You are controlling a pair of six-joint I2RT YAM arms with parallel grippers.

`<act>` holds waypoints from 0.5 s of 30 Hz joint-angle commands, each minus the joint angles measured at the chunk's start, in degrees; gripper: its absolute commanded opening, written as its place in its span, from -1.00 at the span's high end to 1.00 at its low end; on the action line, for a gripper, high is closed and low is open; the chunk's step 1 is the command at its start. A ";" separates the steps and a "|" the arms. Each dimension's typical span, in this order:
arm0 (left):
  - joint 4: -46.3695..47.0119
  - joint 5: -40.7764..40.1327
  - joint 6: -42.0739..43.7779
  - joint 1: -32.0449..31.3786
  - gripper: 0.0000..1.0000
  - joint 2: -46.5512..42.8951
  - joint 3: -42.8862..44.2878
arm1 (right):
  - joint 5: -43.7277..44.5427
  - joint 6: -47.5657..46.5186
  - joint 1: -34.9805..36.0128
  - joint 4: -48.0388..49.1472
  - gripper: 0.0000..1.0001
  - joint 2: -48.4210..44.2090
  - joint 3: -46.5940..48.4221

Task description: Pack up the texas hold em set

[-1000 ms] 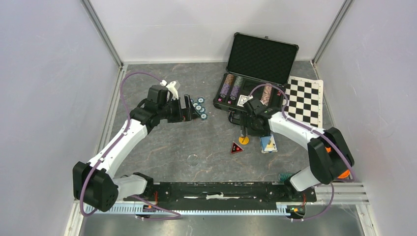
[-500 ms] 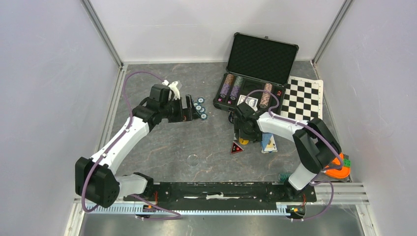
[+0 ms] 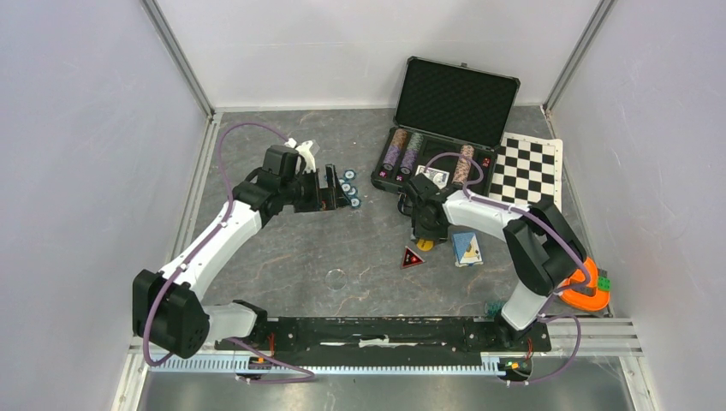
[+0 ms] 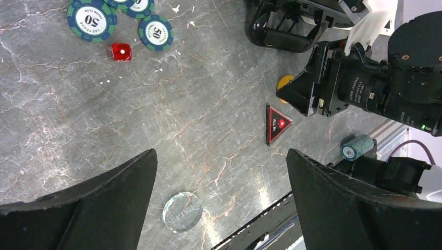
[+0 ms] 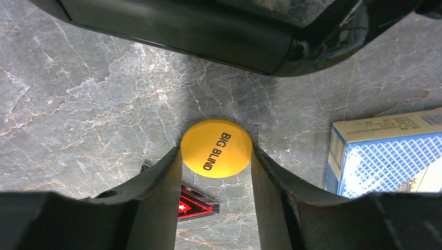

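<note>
The black case [image 3: 377, 175] lies open at the back with rows of chips [image 3: 413, 152] and a card deck [image 3: 432, 176] in its foam. My right gripper [image 5: 216, 152] is down on the table in front of the case, its fingers pressed against both sides of the yellow button [image 5: 216, 148] marked BIG BLIND. A blue card deck [image 5: 385, 153] lies just right of it. My left gripper [image 4: 220, 156] hangs open above bare table. Loose teal chips [image 4: 156, 32] and a red die [image 4: 121, 51] lie beside it.
A red-and-black triangular ALL IN marker [image 3: 412, 257] lies near the button, and a clear round disc [image 3: 336, 277] lies nearer the arm bases. The checkered mat [image 3: 531, 171] is right of the case. An orange toy [image 3: 586, 291] and a small teal roll [image 3: 495, 306] sit front right.
The right gripper has come down around the yellow button and narrowed until its fingers touch it. The right arm's elbow swung inward. The left arm has barely moved.
</note>
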 commanded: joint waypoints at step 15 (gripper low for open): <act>-0.34 -2.00 4.72 -0.43 -0.99 3.07 6.29 | 0.62 -8.54 -8.94 -4.83 0.16 2.74 26.89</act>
